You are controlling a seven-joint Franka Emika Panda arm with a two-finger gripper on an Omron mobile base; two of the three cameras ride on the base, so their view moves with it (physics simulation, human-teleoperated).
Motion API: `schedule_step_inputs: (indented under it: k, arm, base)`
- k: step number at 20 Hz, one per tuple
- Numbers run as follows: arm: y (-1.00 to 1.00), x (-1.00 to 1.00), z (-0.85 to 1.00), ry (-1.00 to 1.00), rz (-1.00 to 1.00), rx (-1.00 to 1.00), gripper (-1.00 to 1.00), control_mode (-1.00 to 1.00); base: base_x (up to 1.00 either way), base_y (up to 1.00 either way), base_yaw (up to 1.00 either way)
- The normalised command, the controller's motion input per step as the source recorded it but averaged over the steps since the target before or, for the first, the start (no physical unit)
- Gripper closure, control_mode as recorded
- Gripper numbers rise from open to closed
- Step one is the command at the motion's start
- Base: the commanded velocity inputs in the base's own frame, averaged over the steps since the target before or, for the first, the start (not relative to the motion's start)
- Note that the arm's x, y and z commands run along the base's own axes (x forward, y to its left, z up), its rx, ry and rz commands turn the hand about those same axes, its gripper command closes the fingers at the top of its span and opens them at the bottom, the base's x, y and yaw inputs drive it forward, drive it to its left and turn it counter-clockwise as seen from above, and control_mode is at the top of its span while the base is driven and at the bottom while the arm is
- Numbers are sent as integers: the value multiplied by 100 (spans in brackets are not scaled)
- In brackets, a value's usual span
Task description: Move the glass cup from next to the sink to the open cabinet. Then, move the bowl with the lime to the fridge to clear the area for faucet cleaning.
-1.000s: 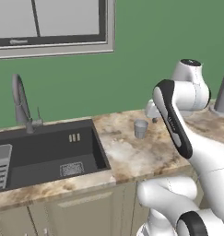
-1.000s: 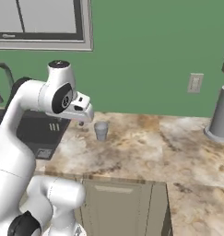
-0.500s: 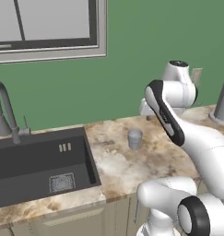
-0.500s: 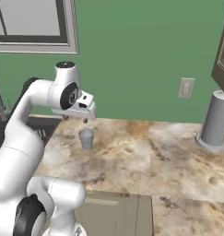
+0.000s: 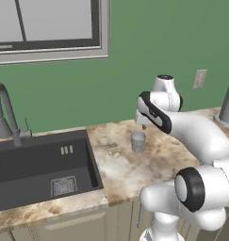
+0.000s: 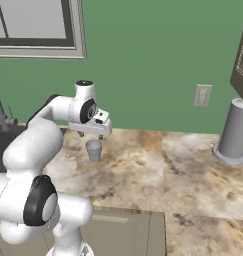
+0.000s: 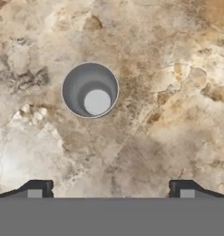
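Your hand (image 7: 110, 188) is hovering spread wide above the glass cup (image 7: 90, 90), holding nothing. The cup is standing upright on the surface (image 7: 168, 69), right of the sink (image 5: 40, 164).

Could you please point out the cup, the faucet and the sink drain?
cup (image 7: 90, 90), hand view, inside wall.
faucet (image 5: 6, 108), left base view, arched spout.
drain (image 5: 63, 185), left base view, grate middle.

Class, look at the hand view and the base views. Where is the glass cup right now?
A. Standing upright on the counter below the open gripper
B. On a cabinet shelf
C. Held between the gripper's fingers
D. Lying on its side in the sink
A: the glass cup stands upright on the counter, its mouth facing the camera, clear of the open gripper above it.
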Motion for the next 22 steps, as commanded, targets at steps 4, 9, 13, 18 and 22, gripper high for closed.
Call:
schedule_step_inputs:
  k: [4, 9, 13, 18, 22]
  arm:
    - [-17, 47, -63, 5, 0, 0, -100, -100]
    - [-1, 23, -48, 0, 0, 0, -100, -100]
    - [0, 20, -31, 0, 0, 0, -100, -100]
    - [0, 24, -27, 0, 0, 0, -100, -100]
    - [0, 37, -17, 0, 0, 1, -100, -100]
  base:
    - [0, 0, 0]
    - [0, 0, 0]
    - [0, 0, 0]
    - [0, 0, 0]
    - [0, 0, 0]
